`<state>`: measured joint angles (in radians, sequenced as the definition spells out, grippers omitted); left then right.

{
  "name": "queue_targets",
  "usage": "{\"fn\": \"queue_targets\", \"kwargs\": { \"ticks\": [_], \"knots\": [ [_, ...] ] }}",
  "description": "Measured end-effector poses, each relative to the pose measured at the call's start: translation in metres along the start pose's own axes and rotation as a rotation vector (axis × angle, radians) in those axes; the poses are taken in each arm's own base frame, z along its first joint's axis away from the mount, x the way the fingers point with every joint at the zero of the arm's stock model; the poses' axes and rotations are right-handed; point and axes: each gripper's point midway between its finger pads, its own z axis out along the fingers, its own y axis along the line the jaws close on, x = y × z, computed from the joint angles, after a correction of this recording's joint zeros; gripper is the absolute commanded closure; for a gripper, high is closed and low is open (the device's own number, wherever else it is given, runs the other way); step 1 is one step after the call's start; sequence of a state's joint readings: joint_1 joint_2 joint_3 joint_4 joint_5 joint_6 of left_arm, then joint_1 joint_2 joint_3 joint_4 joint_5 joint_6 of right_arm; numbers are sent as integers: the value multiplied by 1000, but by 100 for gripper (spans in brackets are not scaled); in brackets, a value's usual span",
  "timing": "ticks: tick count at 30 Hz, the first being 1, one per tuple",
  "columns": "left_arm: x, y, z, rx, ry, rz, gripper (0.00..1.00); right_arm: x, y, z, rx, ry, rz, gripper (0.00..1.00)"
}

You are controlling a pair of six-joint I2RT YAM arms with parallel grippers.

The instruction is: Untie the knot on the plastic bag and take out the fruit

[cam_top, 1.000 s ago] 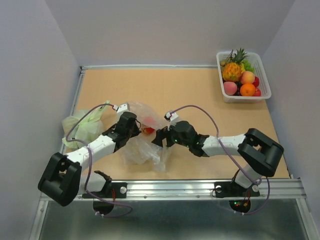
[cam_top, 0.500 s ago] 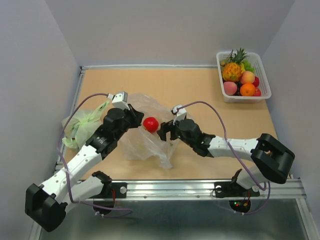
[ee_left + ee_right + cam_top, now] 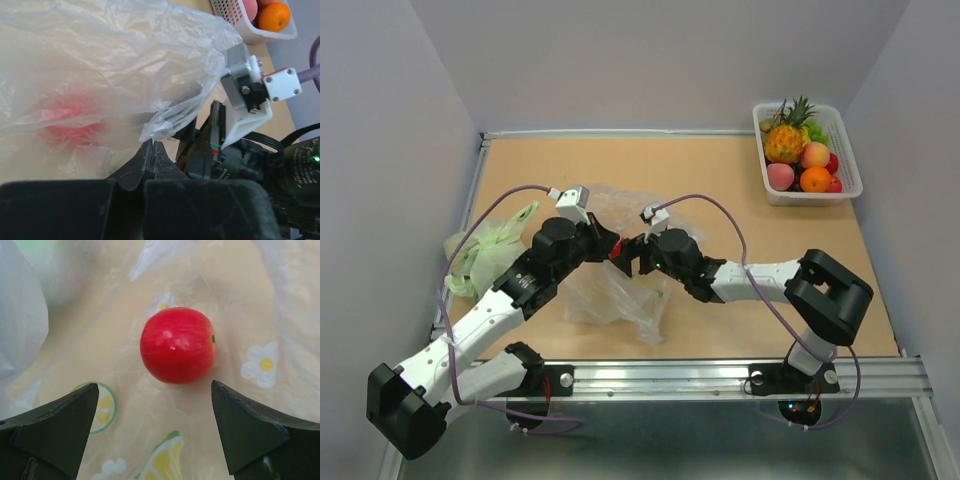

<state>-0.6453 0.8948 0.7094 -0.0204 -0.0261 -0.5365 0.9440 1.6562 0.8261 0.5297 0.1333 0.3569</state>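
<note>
The clear plastic bag (image 3: 610, 296) lies crumpled in the middle of the table. My left gripper (image 3: 606, 243) is shut on a thin edge of its film (image 3: 151, 134), with the fingertips (image 3: 159, 150) pressed together. A small red round fruit (image 3: 177, 345) rests on the printed film just ahead of my right gripper (image 3: 154, 387). That gripper is open, one finger (image 3: 55, 425) on either side, not touching the fruit. From above, the red fruit (image 3: 618, 252) peeks out between the two grippers, and the right gripper (image 3: 631, 258) faces left. The knot does not show.
A white basket (image 3: 845, 155) at the back right holds a pineapple (image 3: 783, 141), peaches and an orange (image 3: 815, 180). A pale green bag (image 3: 485, 255) lies left of the left arm. The right arm's wrist camera mount (image 3: 248, 90) hangs close beside the left fingers.
The left gripper closed on the bag's film and shifted right. The right gripper slid left up to the red fruit, which is now mostly covered from above.
</note>
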Motion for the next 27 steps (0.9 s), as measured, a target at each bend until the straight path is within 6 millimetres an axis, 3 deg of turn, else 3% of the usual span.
{"fn": "queue_targets", "kwargs": {
  "ticks": [7, 18, 21, 22, 24, 25, 27],
  "knots": [
    [9, 3, -2, -25, 28, 12, 100, 17, 5, 17, -38, 30, 20, 0],
    [14, 33, 0, -166, 31, 62, 100, 33, 13, 50, -101, 43, 32, 1],
    [19, 39, 0, -191, 49, 72, 100, 41, 6, 56, -79, 50, 35, 14],
    [21, 40, 0, -194, 56, 73, 100, 43, 4, 57, -72, 51, 35, 28],
    [27, 27, 0, -140, 82, 59, 100, 45, 1, 63, -52, 48, 30, 46],
    [28, 24, 0, -129, 87, 55, 100, 44, 2, 66, -54, 44, 24, 61],
    [39, 1, -2, -37, 125, 54, 100, 42, 3, 68, -58, 39, 19, 78]
  ]
}}
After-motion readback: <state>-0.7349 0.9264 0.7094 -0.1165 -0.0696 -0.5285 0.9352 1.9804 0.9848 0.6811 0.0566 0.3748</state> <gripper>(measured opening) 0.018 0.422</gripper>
